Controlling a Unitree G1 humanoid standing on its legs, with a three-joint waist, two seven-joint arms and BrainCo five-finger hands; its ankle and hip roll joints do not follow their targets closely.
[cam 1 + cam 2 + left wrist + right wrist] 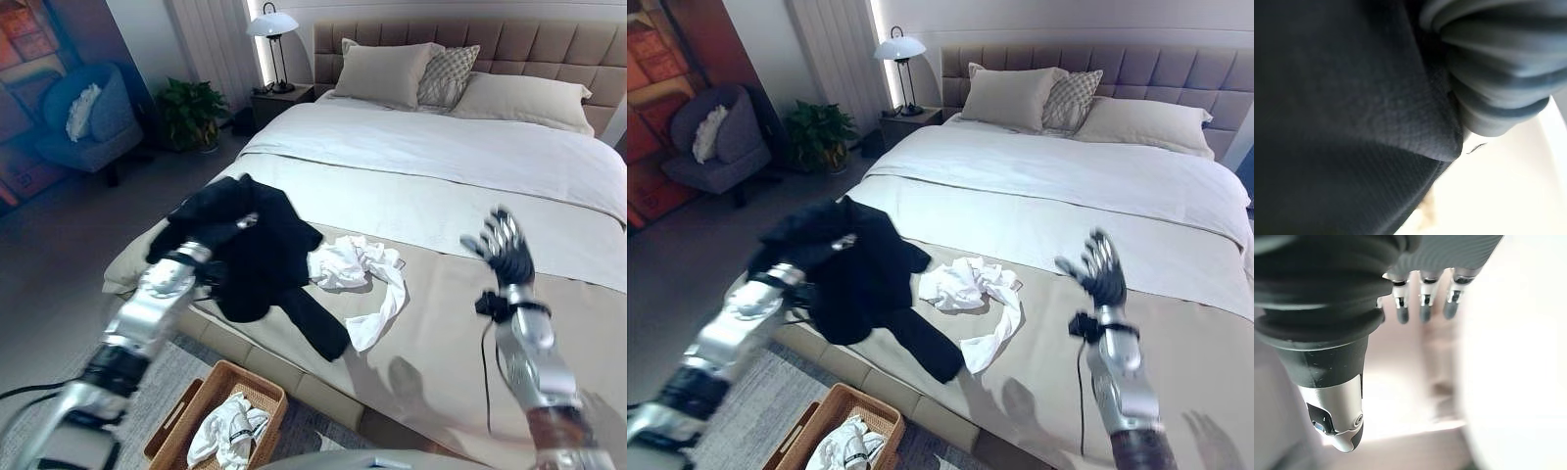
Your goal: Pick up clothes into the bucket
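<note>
A wicker basket is parked on the rug at the foot of the bed, with a white garment already inside. Up on the bed's near edge, a black garment is gripped in the left hand, so its fingers can't be made out. A crumpled white shirt is lying just beside it. The right hand is held above the bed, fingers spread, nothing gripped.

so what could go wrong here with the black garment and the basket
The black garment is gripped in the left hand, fingers hidden, so the hold may be loose. Its long trailing end could drag off the bed and miss the small wicker basket below. It could also snag the white cloth touching it.
</note>
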